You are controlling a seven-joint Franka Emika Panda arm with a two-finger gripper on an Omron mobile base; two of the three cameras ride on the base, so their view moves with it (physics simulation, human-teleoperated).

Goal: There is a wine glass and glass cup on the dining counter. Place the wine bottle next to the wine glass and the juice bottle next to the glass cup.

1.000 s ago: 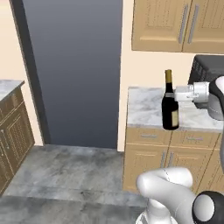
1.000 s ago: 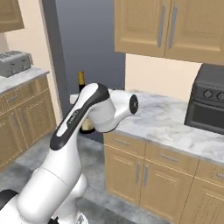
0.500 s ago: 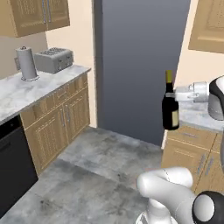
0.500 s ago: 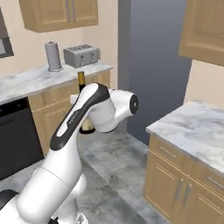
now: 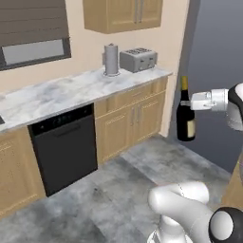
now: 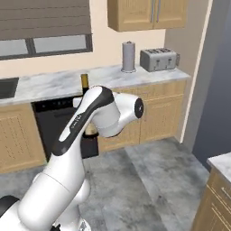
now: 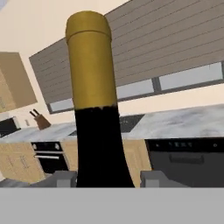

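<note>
One tall, near-black glass wine bottle (image 5: 185, 116) with a slim neck, yellowish top and pale tan label hangs upright in the air above the grey stone floor (image 5: 118, 190), carried by the white arm's two-finger gripper (image 5: 189, 101). In the left base view the gripper reaches in from the right and pinches the bottle at the base of its neck, the body and label hanging free below. In the hand view the bottle's neck (image 7: 94, 109) rises between the two grey fingertips (image 7: 61, 178), which press against its dark shoulders on both sides. In the right base view the white arm covers most of the bottle; its yellowish top (image 6: 84, 80) stands up behind the arm's upper link.

Beyond the bottle runs a long marble-topped counter (image 5: 71, 90) along the beige wall, on tan wooden cabinets (image 5: 133, 118) with a black dishwasher front (image 5: 64, 147) set among them. On the counter stand a grey upright paper-towel roll (image 5: 111, 60) and, just beside it, a silver toaster (image 5: 138, 59). Above hang a wooden wall cabinet (image 5: 123, 14) and a window with a grey slatted blind (image 5: 33, 21). A dark grey tall panel (image 5: 218, 71) stands at the right.
</note>
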